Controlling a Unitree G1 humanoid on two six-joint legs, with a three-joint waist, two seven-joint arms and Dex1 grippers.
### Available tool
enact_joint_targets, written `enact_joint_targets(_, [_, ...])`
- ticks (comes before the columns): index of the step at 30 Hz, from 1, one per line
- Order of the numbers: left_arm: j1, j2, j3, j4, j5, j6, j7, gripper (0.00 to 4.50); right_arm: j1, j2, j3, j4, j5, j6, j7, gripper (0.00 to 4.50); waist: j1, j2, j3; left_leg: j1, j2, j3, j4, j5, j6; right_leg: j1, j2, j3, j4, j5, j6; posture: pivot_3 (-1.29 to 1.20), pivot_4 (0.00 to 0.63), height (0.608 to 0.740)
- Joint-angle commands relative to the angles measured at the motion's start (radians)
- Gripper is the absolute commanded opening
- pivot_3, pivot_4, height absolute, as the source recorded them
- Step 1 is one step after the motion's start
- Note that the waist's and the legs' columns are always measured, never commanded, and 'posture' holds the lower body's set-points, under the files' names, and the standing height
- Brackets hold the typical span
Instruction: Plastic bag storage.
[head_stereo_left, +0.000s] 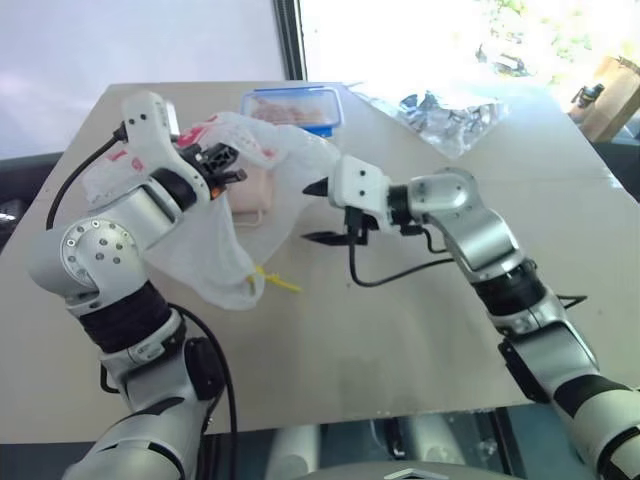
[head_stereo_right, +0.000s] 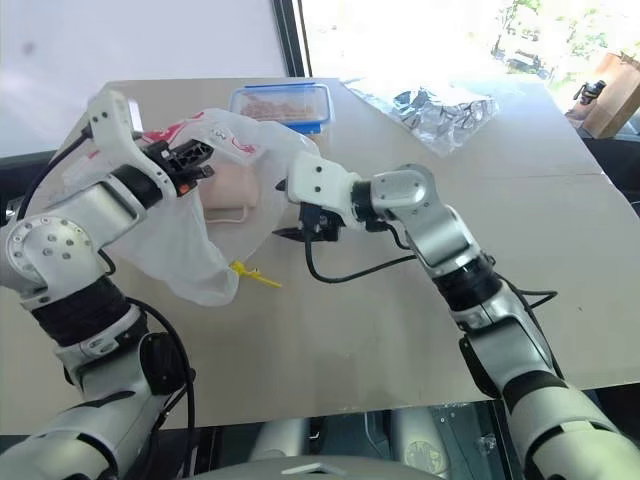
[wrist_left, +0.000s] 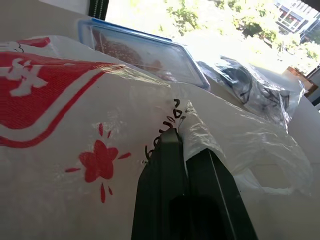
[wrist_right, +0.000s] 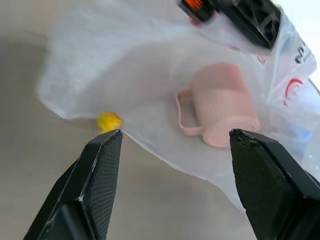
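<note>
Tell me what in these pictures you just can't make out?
- The blue-lidded box: contents too small in the head views; in the left wrist view the bag covers part of it.
- The clear bag: glare hides its contents.
- The yellow object: too small to identify.

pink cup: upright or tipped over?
Tipped. The pink cup lies on its side on the table, handle sideways, seen through the open mouth of the plastic bag held up by the left pincer.
</note>
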Motion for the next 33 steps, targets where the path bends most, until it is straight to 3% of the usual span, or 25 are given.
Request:
enact_joint_targets(1, [-0.034, 0.062, 0.005, 0.058, -0.007, -0.073, -0.037, 0.0, 0.055, -0.046, -0.014, -0.117, 0.035, 0.086, -0.006, 3.42, 0.0, 0.0, 0.0, 0.0, 0.0, 0.0, 0.0, 0.0, 0.0, 0.0, -0.001, 0.0, 0.0, 0.0, 0.0, 0.0, 0.15, 0.74])
enact_joint_targets(5, [-0.036, 0.173, -0.037, 0.147, -0.01, -0.135, -0.136, 0.0, 0.11, 0.055, 0.061, -0.044, 0.015, 0.151, -0.111, 3.42, -0.008, -0.001, 0.0, 0.001, -0.001, 0.002, 0.0, 0.0, 0.0, 0.0, 0.001, 0.002, 0.001, 0.0, 0.0, 0.0, 0.15, 0.74])
enact_joint_targets(12, [0.114, 0.398, -0.168, 0.141, -0.019, -0.25, -0.442, 0.0, 0.157, 0.19, 0.169, 0.221, -0.046, 0.031, -0.171, 3.42, -0.005, 0.0, 0.0, 0.001, -0.001, 0.003, -0.003, 0.001, -0.001, -0.001, 0.001, 0.002, -0.002, 0.0, 0.0, 0.0, 0.15, 0.74])
enact_joint_targets(19, [0.175, 0.505, -0.194, 0.167, 0.039, -0.342, -0.492, 0.0, 0.192, 0.293, 0.214, 0.367, -0.148, -0.016, -0.324, 3.42, -0.003, -0.002, 0.0, 0.001, 0.0, 0.001, -0.004, 0.0, 0.0, -0.001, 0.003, 0.001, -0.002, 0.0, 0.0, 0.0, 0.15, 0.74])
enact_joint_targets(22, [0.18, 0.513, -0.195, 0.156, 0.038, -0.342, -0.496, 0.0, 0.207, 0.307, 0.203, 0.378, -0.158, -0.024, -0.354, 2.78, -0.006, -0.002, 0.0, 0.002, 0.001, 0.002, -0.004, 0.0, 0.0, -0.001, 0.003, 0.002, -0.001, 0.0, 0.0, 0.0, 0.15, 0.74])
enact_joint_targets(26, [0.174, 0.497, -0.206, 0.15, 0.043, -0.355, -0.484, 0.0, 0.218, 0.3, 0.204, 0.348, -0.155, -0.035, -0.336, 0.74, -0.004, -0.002, 0.0, 0.003, 0.001, 0.001, -0.004, -0.001, 0.003, -0.001, 0.004, 0.001, 0.001, 0.0, 0.0, 0.0, 0.15, 0.74])
enact_joint_targets(28, [0.168, 0.482, -0.214, 0.146, 0.043, -0.367, -0.474, 0.0, 0.224, 0.292, 0.196, 0.334, -0.149, -0.042, -0.326, 0.03, -0.002, -0.002, 0.0, 0.003, 0.001, 0.001, -0.003, -0.001, 0.003, -0.001, 0.004, 0.001, 0.001, 0.0, 0.0, 0.0, 0.15, 0.74])
enact_joint_targets(33, [0.135, 0.417, -0.193, 0.064, -0.052, -0.296, -0.456, 0.0, 0.259, 0.201, 0.113, 0.195, -0.071, 0.013, -0.259, 0.03, 0.008, -0.003, 0.0, 0.0, 0.0, -0.001, -0.001, -0.001, 0.003, 0.0, 0.001, 0.0, 0.0, 0.0, 0.0, 0.0, 0.15, 0.74])
